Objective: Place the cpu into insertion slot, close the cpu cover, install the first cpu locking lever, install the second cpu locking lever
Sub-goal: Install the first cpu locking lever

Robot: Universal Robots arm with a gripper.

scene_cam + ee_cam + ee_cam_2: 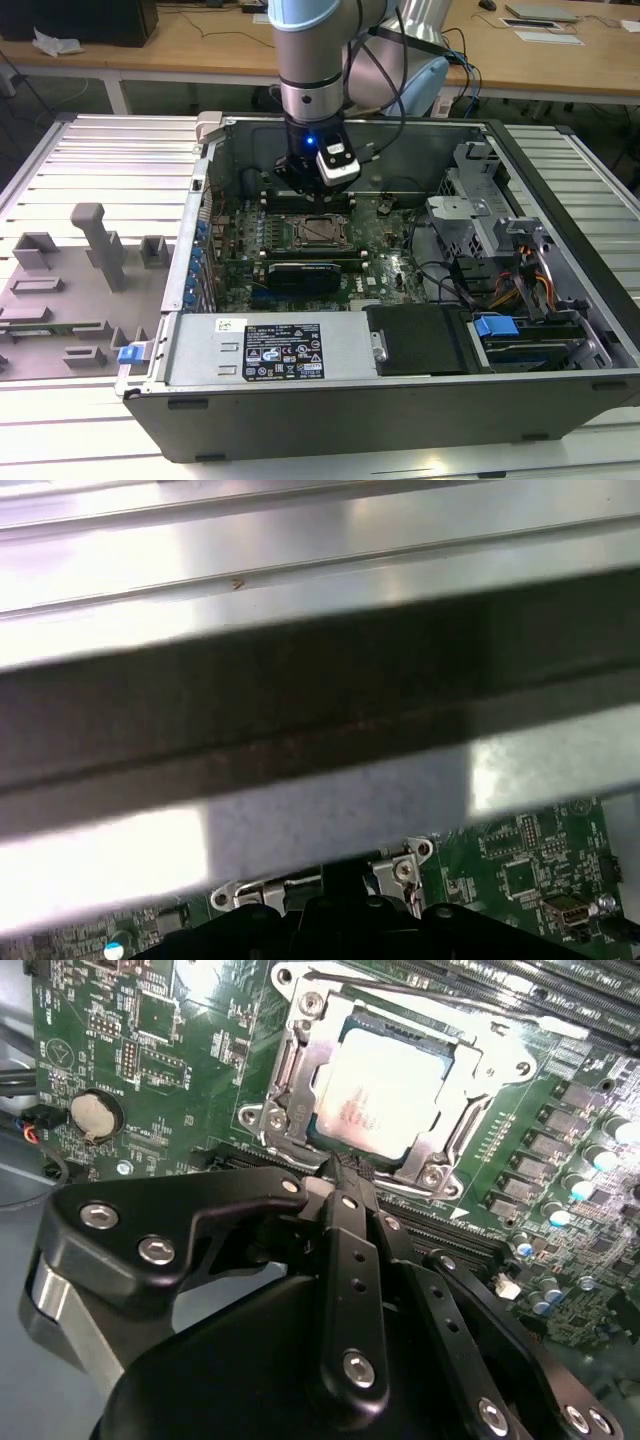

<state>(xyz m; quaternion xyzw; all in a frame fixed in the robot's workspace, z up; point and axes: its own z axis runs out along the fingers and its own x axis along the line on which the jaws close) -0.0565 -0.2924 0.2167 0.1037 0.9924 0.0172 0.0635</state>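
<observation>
The cpu [385, 1095], pale and silvery, lies flat in the insertion slot [268, 1125] on the green motherboard [170, 1050]. The cpu cover [455, 1125], a thin metal frame, lies down around it. A thin lever rod [440, 998] runs along one side of the socket. My gripper [338, 1168] is shut, its black fingertips pressed together right at the socket's near edge, with nothing visible between them. In the exterior view the gripper [302, 192] hangs inside the open computer case just behind the socket [320, 232]. The first wrist view shows the socket's metal hinge [392, 872].
Long black memory slots [520, 985] flank the socket, and a coin battery [92, 1115] sits on the board. The case walls [560, 200] and drive cage [470, 215] close in around the board. A grey fixture plate [90, 250] lies at the exterior view's left.
</observation>
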